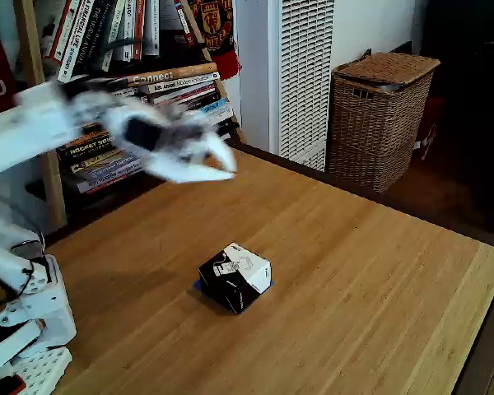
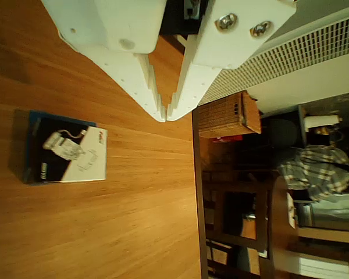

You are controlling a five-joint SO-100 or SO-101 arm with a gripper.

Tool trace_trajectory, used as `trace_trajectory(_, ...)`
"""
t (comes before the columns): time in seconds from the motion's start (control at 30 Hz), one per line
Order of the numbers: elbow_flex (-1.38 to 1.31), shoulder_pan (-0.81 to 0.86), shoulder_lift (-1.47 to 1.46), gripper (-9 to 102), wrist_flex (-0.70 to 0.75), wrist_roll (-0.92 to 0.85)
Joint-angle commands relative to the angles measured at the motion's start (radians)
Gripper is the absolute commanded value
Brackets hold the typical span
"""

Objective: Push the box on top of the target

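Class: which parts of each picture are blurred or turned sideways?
In the fixed view, the gripper is smeared by motion blur, while the box is sharp. The other view lies on its side; the gripper and box are sharp there.

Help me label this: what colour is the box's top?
White and black with printed graphics, on the box; clearest in the other view.

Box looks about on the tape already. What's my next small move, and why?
Probably hold off pushing and pull the claw clear. The box already covers the target, with blue showing along only two box edges. The claw is shut, raised off the wood and apart from the box.
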Motion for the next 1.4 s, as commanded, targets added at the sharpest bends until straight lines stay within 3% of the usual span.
trace_trajectory(0.0,0.132,-0.008,0.216,0,-0.015,-0.005)
trace_trajectory(0.37,0.492,0.000,0.721,0,0.066,0.038)
trace_trajectory(0.67,0.640,0.000,1.009,0,0.170,0.049)
trace_trajectory(1.37,0.864,-0.017,1.012,0,0.127,0.081)
